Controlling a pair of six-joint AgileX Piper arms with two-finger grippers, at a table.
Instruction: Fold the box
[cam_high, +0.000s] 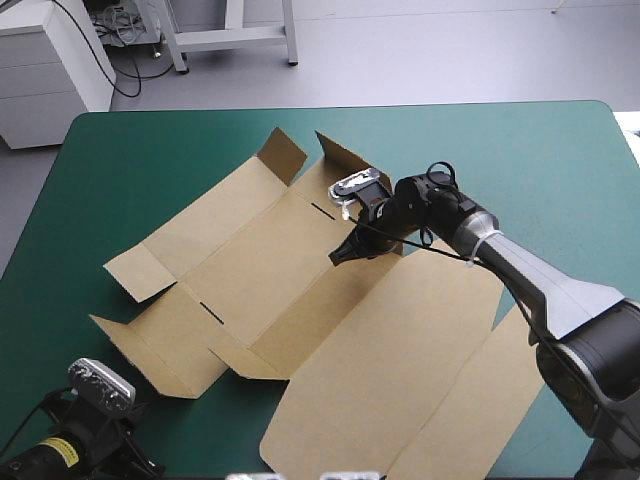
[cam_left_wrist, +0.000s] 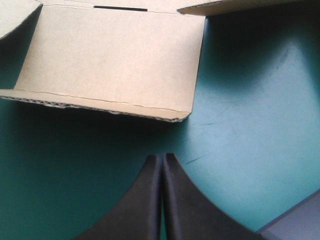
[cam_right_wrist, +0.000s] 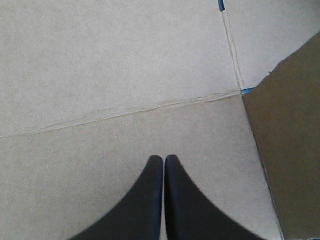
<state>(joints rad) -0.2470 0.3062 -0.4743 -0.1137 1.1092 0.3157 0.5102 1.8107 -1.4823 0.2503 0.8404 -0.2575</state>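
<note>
The right arm (cam_high: 520, 270) reaches in from the near right, across the box's wide lid panel (cam_high: 400, 380). It bends at the wrist so that the right gripper (cam_high: 336, 257) points down and leftward at the middle of the box (cam_high: 260, 265). Its fingers are pressed together into one point and hold nothing. In the right wrist view they stand over plain board, with a crease (cam_right_wrist: 125, 112) running across just ahead and a raised flap (cam_right_wrist: 290, 150) beside them. Whether the tips touch the board cannot be told. The left gripper (cam_left_wrist: 162, 159) sits low at the table's near left corner, off the box, its fingers likewise closed on nothing over bare cover (cam_left_wrist: 250, 125). Just ahead of it lies a corner flap (cam_left_wrist: 110, 60), its corrugated edge toward the gripper and seemingly lifted a little, with shadow under it. The box lies spread almost flat, slanting across the middle of the table from far centre to the near edge. The far flaps (cam_high: 283, 153) stand up. A slot (cam_high: 322, 209) shows just beyond the right gripper. The right arm covers part of the lid panel and the fold beside it. The box's near edge is cut off in the high view, where the left gripper's fingers are hidden under its own arm.
</note>
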